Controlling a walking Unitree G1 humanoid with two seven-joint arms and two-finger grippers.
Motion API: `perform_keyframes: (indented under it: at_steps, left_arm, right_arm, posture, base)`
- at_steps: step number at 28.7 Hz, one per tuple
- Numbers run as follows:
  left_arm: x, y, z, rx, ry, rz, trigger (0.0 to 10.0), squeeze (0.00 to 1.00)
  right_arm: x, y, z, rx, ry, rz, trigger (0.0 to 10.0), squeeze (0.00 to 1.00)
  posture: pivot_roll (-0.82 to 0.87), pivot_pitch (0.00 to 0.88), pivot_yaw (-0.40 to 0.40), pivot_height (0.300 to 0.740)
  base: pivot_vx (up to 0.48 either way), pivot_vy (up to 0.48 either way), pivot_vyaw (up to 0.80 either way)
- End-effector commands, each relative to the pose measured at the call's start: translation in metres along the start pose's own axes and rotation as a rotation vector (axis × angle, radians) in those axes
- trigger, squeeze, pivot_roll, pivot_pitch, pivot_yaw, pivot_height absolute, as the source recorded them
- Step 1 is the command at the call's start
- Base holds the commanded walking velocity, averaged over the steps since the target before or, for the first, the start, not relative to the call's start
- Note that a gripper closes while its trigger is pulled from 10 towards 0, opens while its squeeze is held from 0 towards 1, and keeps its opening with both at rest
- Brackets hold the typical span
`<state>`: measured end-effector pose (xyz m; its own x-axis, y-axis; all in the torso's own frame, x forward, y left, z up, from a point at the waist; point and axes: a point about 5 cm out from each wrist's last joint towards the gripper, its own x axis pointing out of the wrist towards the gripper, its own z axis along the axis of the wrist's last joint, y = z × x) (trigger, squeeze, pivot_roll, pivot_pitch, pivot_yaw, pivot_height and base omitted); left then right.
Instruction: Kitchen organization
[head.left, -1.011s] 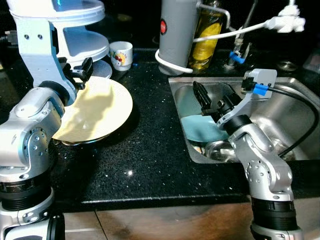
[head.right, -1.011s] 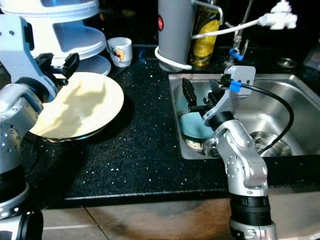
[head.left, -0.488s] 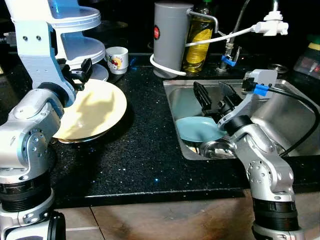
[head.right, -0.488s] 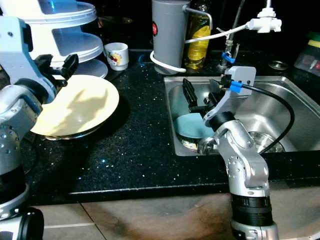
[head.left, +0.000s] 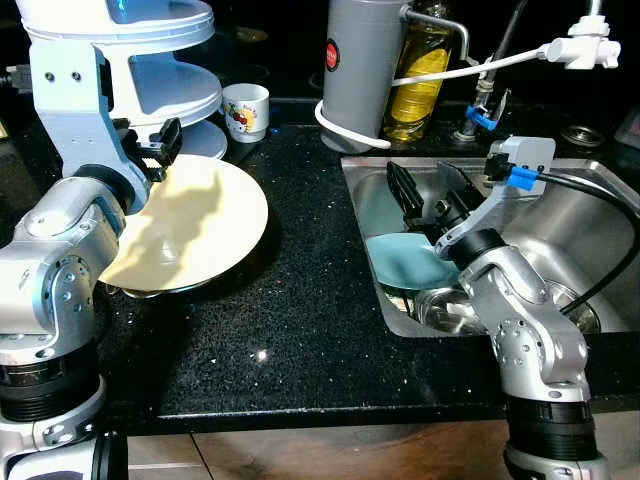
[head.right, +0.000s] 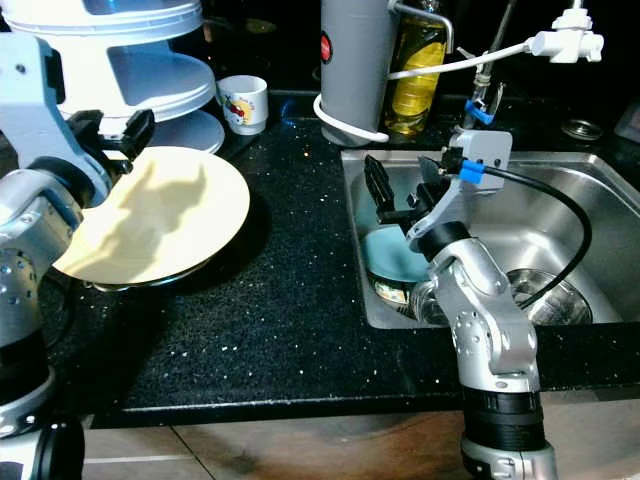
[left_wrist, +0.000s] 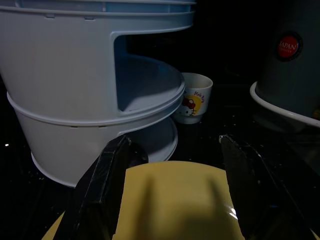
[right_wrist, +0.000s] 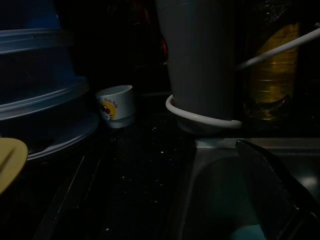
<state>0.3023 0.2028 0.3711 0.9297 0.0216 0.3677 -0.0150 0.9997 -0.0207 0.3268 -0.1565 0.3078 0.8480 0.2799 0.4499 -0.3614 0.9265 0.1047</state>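
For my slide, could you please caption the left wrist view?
Open left tool over a yellow plate, facing a white rack and small cup.

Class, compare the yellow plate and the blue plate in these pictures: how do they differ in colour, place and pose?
The yellow plate is pale yellow; the blue plate is light blue. The yellow plate lies on the black countertop, while the blue plate sits inside the steel sink among other dishes. The left gripper is above the yellow plate; the right gripper hovers open above the blue plate. Both are round.

One yellow plate (head.left: 190, 225); one cup (head.left: 244, 111); one blue plate (head.left: 408, 261); perhaps one oil bottle (head.left: 422, 70).
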Motion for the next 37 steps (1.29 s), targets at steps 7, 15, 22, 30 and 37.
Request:
perform_keyframes:
  at_steps: [7,15,22,30,37]
  left_arm:
    - [-0.001,0.004,-0.002,-0.026,0.005,0.024,10.0,0.00]
    - [-0.001,0.006,-0.002,-0.027,0.002,0.028,10.0,0.00]
    - [0.000,0.011,0.001,0.005,0.003,0.030,10.0,0.00]
    - [0.003,0.032,-0.006,0.034,0.166,0.115,10.0,1.00]
    - [0.000,0.064,-0.001,-0.153,0.303,0.217,10.0,0.61]
  right_arm:
    - [0.000,-0.003,0.002,0.001,0.001,-0.005,10.0,0.00]
    - [0.001,-0.002,0.003,0.000,0.001,0.001,10.0,0.00]
    - [0.002,-0.002,0.005,-0.002,-0.003,0.005,10.0,0.00]
    - [0.008,-0.004,0.007,-0.013,0.013,0.027,10.0,0.00]
    - [0.015,-0.008,0.013,0.015,0.039,0.084,10.0,0.00]
  posture:
    - [0.02,0.213,-0.056,0.740]
    - [0.02,0.214,-0.061,0.740]
    - [0.02,0.205,-0.064,0.740]
    - [0.02,0.197,-0.062,0.740]
    - [0.01,0.192,-0.065,0.740]
  base:
    - [0.000,-0.206,0.00]
    - [0.000,0.000,0.00]
    - [0.000,0.000,0.00]
    - [0.000,0.000,0.00]
    - [0.000,0.000,0.00]
